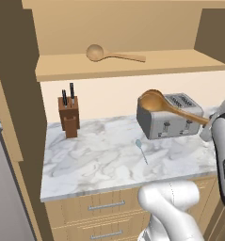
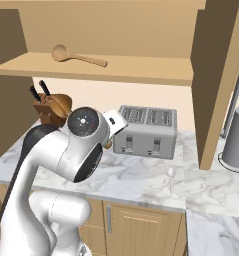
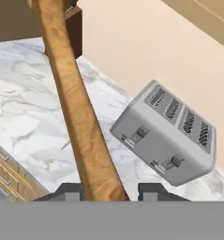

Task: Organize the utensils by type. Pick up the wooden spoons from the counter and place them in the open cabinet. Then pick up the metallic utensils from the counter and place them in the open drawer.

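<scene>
The gripper [image 3: 108, 191] has its jaws closed on the handle of a wooden spoon [image 1: 172, 108], held in the air in front of the toaster [image 1: 169, 117] (bowl up). The other wooden spoon [image 1: 111, 54] lies in the open cabinet [image 1: 132, 66]; a bluish metal utensil [image 1: 141, 149] rests on the counter [image 1: 95, 160].

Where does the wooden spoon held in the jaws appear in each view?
Left base view: held wooden spoon, right of centre, above the toaster.
Right base view: its bowl peeks out left of the arm.
Hand view: handle runs up from the bottom.
Shared landmark: toaster.
</scene>
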You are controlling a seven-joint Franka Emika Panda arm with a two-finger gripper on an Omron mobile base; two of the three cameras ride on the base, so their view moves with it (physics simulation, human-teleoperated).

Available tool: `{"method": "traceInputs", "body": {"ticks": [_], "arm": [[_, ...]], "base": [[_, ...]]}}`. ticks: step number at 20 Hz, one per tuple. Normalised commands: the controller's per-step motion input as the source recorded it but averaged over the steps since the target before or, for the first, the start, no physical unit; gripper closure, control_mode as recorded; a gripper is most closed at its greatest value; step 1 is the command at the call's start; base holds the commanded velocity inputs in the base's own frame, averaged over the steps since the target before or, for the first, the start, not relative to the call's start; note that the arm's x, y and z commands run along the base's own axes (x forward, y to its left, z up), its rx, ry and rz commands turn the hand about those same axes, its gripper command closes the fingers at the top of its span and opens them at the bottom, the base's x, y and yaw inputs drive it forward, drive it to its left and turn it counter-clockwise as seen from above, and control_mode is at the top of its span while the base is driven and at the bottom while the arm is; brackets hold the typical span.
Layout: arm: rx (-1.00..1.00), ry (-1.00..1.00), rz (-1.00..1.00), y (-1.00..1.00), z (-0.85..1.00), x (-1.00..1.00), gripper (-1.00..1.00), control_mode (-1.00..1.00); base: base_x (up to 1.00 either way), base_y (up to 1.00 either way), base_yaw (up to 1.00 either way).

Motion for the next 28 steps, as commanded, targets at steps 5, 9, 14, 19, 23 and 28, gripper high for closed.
{"method": "traceInputs", "body": {"ticks": [5,9,14,19,23,28], "arm": [[-0.07,-0.06,0.00,-0.40,0.58,0.00,1.00,-1.00],[-0.02,0.00,0.08,-0.42,0.64,-0.02,1.00,-1.00],[0.00,0.00,0.10,-0.34,0.61,0.00,1.00,-1.00],[0.00,0.00,0.07,-0.16,0.43,0.13,1.00,-1.00],[0.00,0.00,0.00,-0.01,0.21,0.36,1.00,-1.00],[-0.04,-0.05,0.00,0.02,0.01,0.57,1.00,-1.00]], "base": [[0.00,0.00,0.00],[0.00,0.00,0.00],[0.00,0.00,0.00],[0.00,0.00,0.00],[0.00,0.00,0.00],[0.00,0.00,0.00]]}}
